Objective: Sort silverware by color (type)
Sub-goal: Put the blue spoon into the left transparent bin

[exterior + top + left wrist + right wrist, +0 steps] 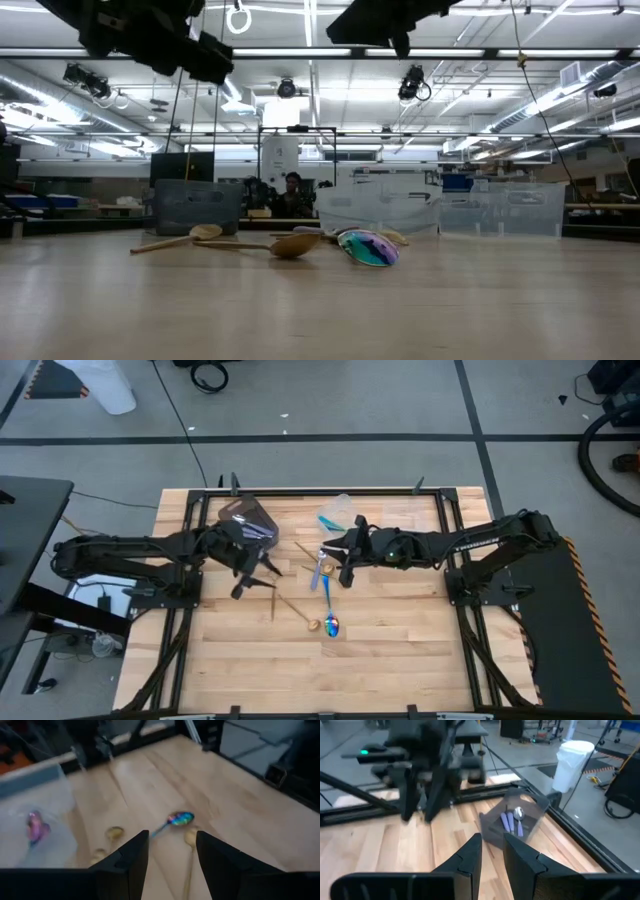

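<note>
Several spoons lie flat on the wooden table [400, 660]: an iridescent spoon [330, 623] [180, 818] with a blue handle, and gold spoons [275, 600] [114, 832] [295, 245] around it. My left gripper [250, 582] [172, 847] hangs open above the table, left of the spoons, with nothing between its fingers. My right gripper [335, 568] [492, 845] hovers above the blue handle; a narrow gap between its fingers holds nothing. A dark tub [250, 520] [515, 820] at the far left holds purple-handled spoons and a silver one.
A clear tub [338, 512] [35, 820] stands at the far middle with a pinkish piece inside. The black frame rail [300, 490] runs along the table's far edge. Bare wood fills the near half of the table. A person [292, 195] sits in the room behind.
</note>
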